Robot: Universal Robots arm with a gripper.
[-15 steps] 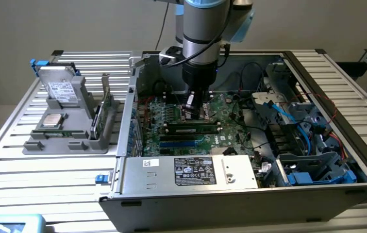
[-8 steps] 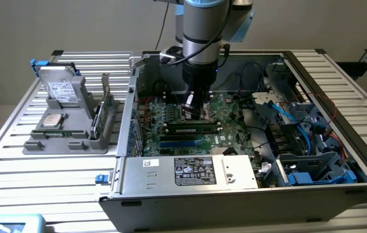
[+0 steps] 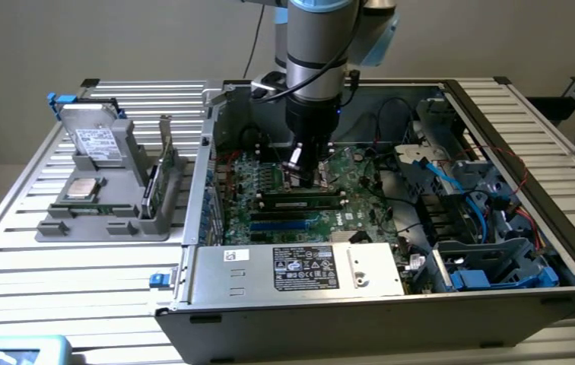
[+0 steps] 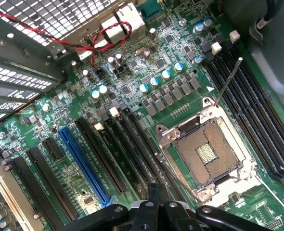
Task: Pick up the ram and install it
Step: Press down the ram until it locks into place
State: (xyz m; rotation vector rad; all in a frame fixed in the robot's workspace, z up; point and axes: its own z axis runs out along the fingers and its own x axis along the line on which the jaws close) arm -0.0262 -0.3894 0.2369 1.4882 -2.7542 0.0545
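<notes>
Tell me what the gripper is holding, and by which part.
Nothing: the gripper is shut with nothing between its fingers, above the motherboard.

Motherboard (image 4: 147, 103) matt green circuit board with glossy black and blue plastic slots, socket frame (image 4: 210, 153) bright bare metal; case (image 3: 369, 315) dull grey sheet metal; holder tray (image 3: 105, 220) at left of frame matt grey plastic; table (image 3: 54, 281) ribbed brushed aluminium.

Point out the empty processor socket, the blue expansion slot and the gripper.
processor socket (image 4: 210, 153), wrist view, on its pin field.
blue expansion slot (image 4: 82, 163), wrist view, midway along its length.
gripper (image 4: 154, 204), wrist view, between its fingertips.
</notes>
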